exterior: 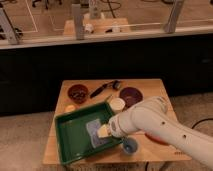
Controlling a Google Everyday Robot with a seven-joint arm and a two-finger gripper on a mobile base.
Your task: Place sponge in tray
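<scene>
A: Where is the sponge (104, 131)?

B: It is over the green tray (70, 137), near the tray's right side. It looks yellow.

A: And the gripper (111, 129)?

B: It is over the tray too, right at the sponge. The big white arm (155, 125) comes in from the tray's right side. I cannot tell if the gripper is holding the sponge or has let it go.

A: What else is by the tray?

B: A white cup (117, 104) sits just past its far right corner. A small blue cup (129, 146) sits by its near right corner. A dark bowl (77, 93) and a dark red plate (131, 95) are behind the tray on the wooden table (150, 86). A black tool (104, 89) lies between them.
</scene>
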